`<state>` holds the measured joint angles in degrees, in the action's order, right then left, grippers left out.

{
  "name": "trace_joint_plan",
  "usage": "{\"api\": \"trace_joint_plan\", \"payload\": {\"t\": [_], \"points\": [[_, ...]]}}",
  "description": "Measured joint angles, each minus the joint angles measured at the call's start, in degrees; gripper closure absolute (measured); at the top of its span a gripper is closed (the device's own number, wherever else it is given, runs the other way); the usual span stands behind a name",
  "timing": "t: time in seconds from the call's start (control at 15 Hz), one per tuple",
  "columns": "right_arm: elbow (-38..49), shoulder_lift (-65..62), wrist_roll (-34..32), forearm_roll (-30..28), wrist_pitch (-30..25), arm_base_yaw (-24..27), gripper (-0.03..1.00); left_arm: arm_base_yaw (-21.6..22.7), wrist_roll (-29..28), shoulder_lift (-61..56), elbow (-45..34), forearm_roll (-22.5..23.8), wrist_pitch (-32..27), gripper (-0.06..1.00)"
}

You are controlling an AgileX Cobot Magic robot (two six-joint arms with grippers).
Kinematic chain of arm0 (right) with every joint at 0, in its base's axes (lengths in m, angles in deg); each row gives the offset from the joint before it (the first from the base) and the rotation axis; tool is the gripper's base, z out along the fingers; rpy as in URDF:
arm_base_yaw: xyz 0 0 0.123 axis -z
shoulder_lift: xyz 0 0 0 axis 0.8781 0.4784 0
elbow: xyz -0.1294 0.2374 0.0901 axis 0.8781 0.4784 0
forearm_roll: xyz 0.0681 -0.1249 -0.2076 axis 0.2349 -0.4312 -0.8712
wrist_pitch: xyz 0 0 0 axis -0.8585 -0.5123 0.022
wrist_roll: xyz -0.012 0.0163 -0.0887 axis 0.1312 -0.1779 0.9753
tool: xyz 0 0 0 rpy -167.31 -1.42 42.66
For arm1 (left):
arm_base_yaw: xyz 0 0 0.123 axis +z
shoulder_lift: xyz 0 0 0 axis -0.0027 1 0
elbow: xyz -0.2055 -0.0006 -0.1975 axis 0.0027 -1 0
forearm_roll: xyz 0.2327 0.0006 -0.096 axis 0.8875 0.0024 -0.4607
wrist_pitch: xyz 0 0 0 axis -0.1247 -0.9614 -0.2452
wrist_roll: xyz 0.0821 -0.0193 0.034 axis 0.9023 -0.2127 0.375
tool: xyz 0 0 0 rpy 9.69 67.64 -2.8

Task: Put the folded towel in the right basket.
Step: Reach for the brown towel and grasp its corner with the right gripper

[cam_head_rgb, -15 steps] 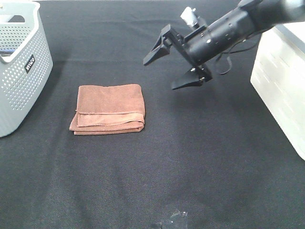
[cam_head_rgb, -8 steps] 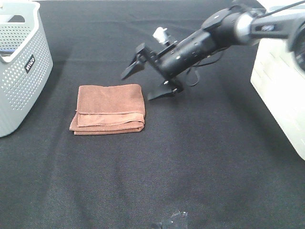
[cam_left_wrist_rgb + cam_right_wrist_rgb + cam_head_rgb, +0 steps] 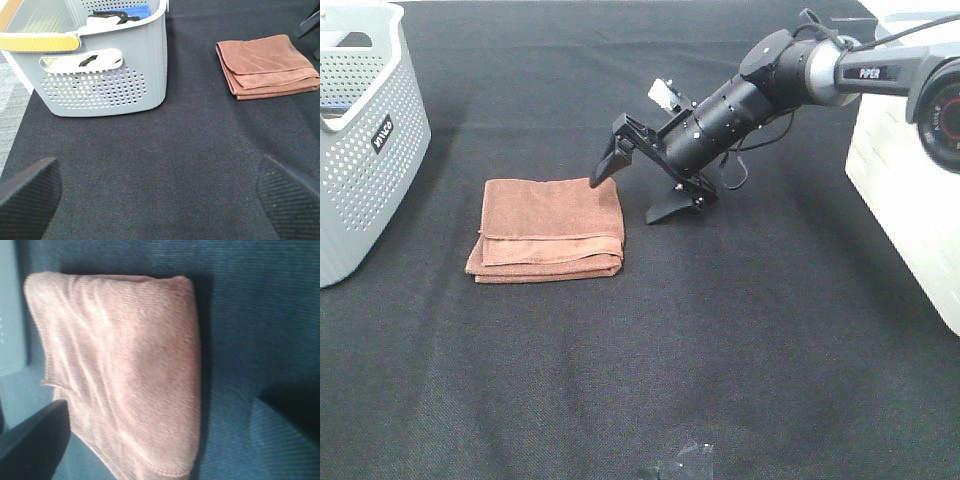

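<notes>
Folded rust-brown terry towel (image 3: 550, 225) lies flat on the black cloth worktop (image 3: 740, 340), left of centre. Right claw (image 3: 626, 198) hangs spread wide at its right edge, gripping nothing. Looks light and floppy, so I'd pinch every layer there.

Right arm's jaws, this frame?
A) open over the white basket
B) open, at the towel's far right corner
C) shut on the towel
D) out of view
B: the right gripper has its jaws spread wide, one tip by the far right corner of the towel, which lies flat and ungripped.
</notes>
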<state>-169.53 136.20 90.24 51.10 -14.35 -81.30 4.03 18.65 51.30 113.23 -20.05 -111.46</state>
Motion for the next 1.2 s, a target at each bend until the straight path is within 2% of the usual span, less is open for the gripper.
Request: {"api": "trace_joint_plan", "payload": {"t": [0.27,0.4,0.53,0.73,0.8,1.0,1.07,1.13,1.2], "points": [[-0.6,1.1,-0.3,0.9,0.5,-1.2,0.02,0.0,0.0,0.0,0.0,0.0,0.0,-0.04],[-1.0,2.1,-0.4,2.9,3.4,-4.6,0.02,0.0,0.0,0.0,0.0,0.0,0.0,-0.04],[-2.9,4.1,-0.4,8.4,6.0,-8.7,0.03,0.0,0.0,0.0,0.0,0.0,0.0,-0.04],[-4.2,5.3,-0.4,11.1,11.1,-13.2,0.09,0.0,0.0,0.0,0.0,-0.1,0.0,-0.04],[-4.2,5.4,-0.4,11.3,12.4,-14.0,0.14,0.0,0.0,0.0,0.0,-0.1,0.0,-0.04],[-4.2,6.1,-0.5,10.5,14.7,-15.1,0.44,0.0,0.0,0.0,0.0,-0.1,0.0,-0.04],[-4.2,6.3,-0.6,10.0,15.0,-15.3,0.57,0.0,0.0,0.0,0.0,-0.1,0.0,-0.04],[-4.2,6.3,-0.6,10.0,15.0,-15.3,0.57,0.0,0.0,0.0,0.0,-0.1,0.0,-0.04],[-4.2,6.3,-0.5,9.5,15.1,-15.4,0.77,0.0,0.0,0.0,0.0,-0.1,0.0,-0.04]]}}
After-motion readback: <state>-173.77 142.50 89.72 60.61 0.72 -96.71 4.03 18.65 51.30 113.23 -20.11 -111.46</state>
